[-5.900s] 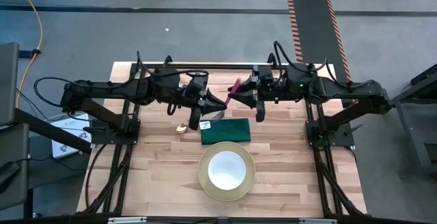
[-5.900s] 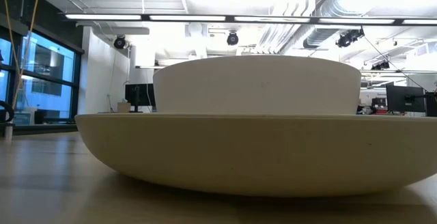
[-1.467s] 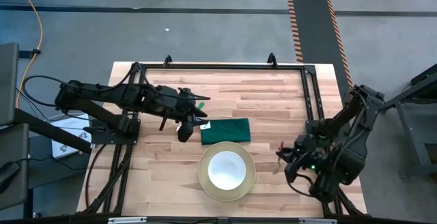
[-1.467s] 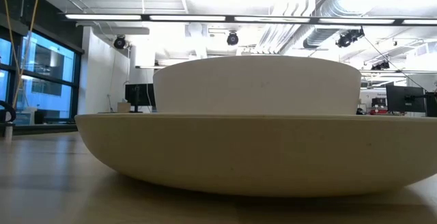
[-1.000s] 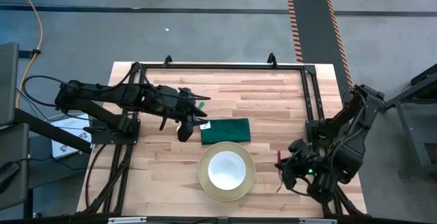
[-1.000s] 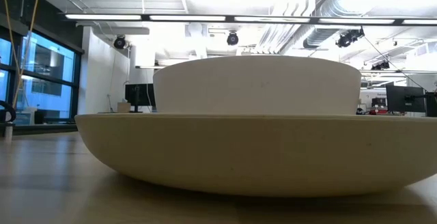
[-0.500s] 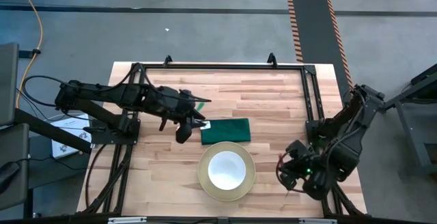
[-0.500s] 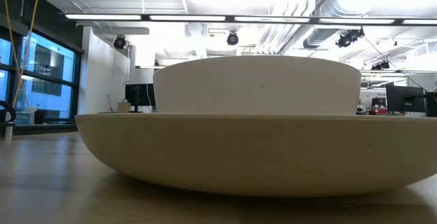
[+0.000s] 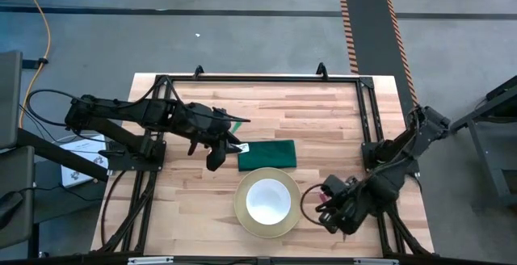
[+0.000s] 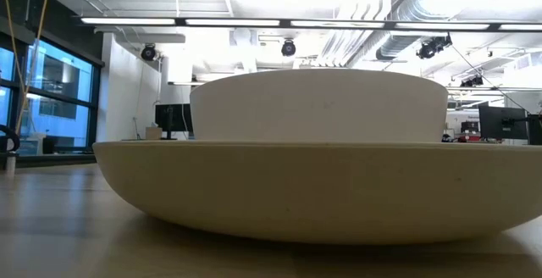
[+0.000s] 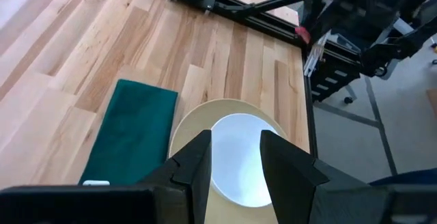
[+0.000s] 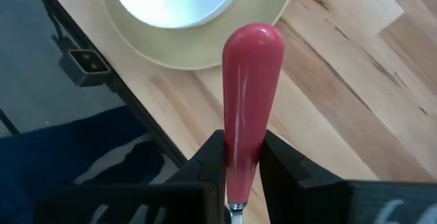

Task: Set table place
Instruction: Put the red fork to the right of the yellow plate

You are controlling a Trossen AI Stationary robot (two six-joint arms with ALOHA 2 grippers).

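Observation:
The pale yellow plate stands near the table's front edge with the white bowl in it. Both fill the low view, plate below, bowl above. The dark green napkin lies flat just behind the plate. My left gripper hovers open at the napkin's left end, looking over the napkin and the bowl. My right gripper, just right of the plate, is shut on the pink-handled fork. My right gripper pinches the fork's pink handle between its two fingers, at the handle's narrow end close to the metal. The handle runs along the fingers and sticks out ahead of them. Its rounded free end stands above the plate's right rim, clear of the table.
A black metal frame runs along the table's far side and down both sides. Bare wood lies behind and right of the napkin. The table's front edge is close beside the right gripper.
My right gripper has moved toward the table's front right, from beside the left gripper to the plate's right rim, carrying the fork, and its arm has stretched out lower over the table. The left gripper has moved lower and opened; the plate, bowl and napkin have stayed put.

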